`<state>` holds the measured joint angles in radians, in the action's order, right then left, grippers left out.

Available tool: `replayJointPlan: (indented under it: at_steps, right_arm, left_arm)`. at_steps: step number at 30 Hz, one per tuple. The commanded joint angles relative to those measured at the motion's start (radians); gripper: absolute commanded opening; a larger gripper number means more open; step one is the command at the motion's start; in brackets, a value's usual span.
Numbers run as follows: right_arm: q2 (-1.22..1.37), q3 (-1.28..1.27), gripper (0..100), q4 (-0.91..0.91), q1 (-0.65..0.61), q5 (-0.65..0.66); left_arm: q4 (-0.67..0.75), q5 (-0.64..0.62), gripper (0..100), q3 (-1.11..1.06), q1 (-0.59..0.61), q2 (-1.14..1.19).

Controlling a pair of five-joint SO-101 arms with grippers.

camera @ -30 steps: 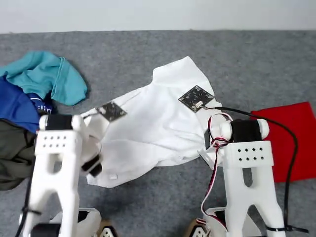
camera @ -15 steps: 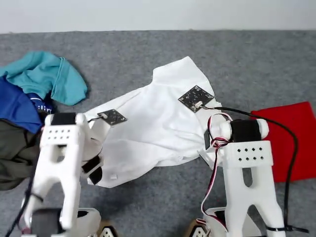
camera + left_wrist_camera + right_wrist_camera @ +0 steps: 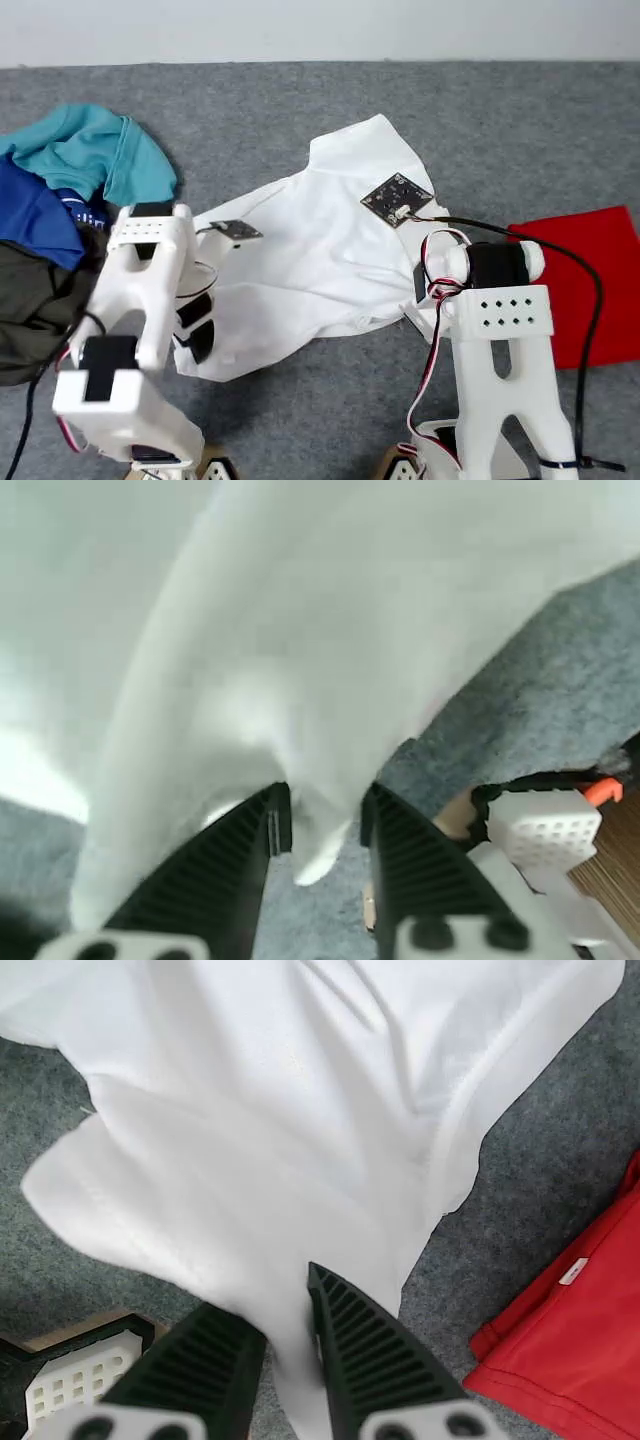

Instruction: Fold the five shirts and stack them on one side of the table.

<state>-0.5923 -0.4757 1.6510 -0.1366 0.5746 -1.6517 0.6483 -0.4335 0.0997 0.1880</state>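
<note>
Left gripper (image 3: 320, 825) is closing on a bunched fold of the white shirt (image 3: 320, 250), at the shirt's 8 o'clock edge; the right gripper (image 3: 290, 1360) is already closed on cloth, pinching the hem at about 4 o'clock. Between them the shirt lies rumpled and unfolded across the middle of the table (image 3: 480, 120), one corner reaching toward 12 o'clock. A folded red shirt (image 3: 600, 280) sits at 3 o'clock, just beside the right arm (image 3: 500, 330), and a pile (image 3: 60, 200) of teal, blue and dark shirts waits at 9 to 10 o'clock. Both bites of cloth look thin, so I judge a quick pull could let the cloth slip from either jaw. With the two arms standing so differently, an uneven lift would twist the shirt rather than spread it. A sideways drag could sweep it over the red shirt or into the pile, and the cable (image 3: 560, 250) near the right wrist might snag. Left arm (image 3: 140, 290) rears up and leans toward 1 o'clock, its wrist bent down onto the cloth. Right arm stands squarer, pointing to 12 o'clock with its wrist low over the hem.
</note>
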Motion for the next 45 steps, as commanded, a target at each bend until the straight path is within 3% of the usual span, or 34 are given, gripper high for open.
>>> replayJointPlan:
  at_steps: [1,6,9,14,24,29,35,40,45]
  right_arm:
    - [-0.031,0.005,0.9,-0.010,0.001,0.009]
    - [-0.031,0.005,0.9,-0.010,-0.002,0.009]
    - [-0.031,0.005,0.9,-0.010,-0.002,0.009]
    - [-0.031,0.005,0.9,-0.010,-0.002,0.009]
    - [-0.058,0.012,0.9,-0.018,0.005,0.008]
    - [-0.208,0.077,0.9,-0.024,0.005,0.006]
    - [-0.400,0.216,0.9,-0.096,0.007,-0.035]
    - [-0.479,0.325,0.9,-0.205,0.071,-0.118]
    - [-0.481,0.482,0.9,-0.266,0.165,-0.150]
  left_arm:
    - [0.005,0.009,8,0.030,-0.003,0.041]
    - [-0.002,0.011,8,0.027,-0.003,0.086]
    - [-0.003,0.020,2,0.030,-0.003,0.092]
    - [-0.104,0.044,1,0.073,-0.002,0.029]
    - [-0.106,0.031,1,-0.019,-0.012,-0.557]
    - [-0.106,0.034,1,-0.094,-0.006,-0.815]
    - [-0.100,0.032,1,-0.039,-0.005,-1.048]
    - [-0.005,-0.054,1,0.025,-0.005,-1.169]
    - [0.244,-0.199,1,0.065,0.051,-1.238]
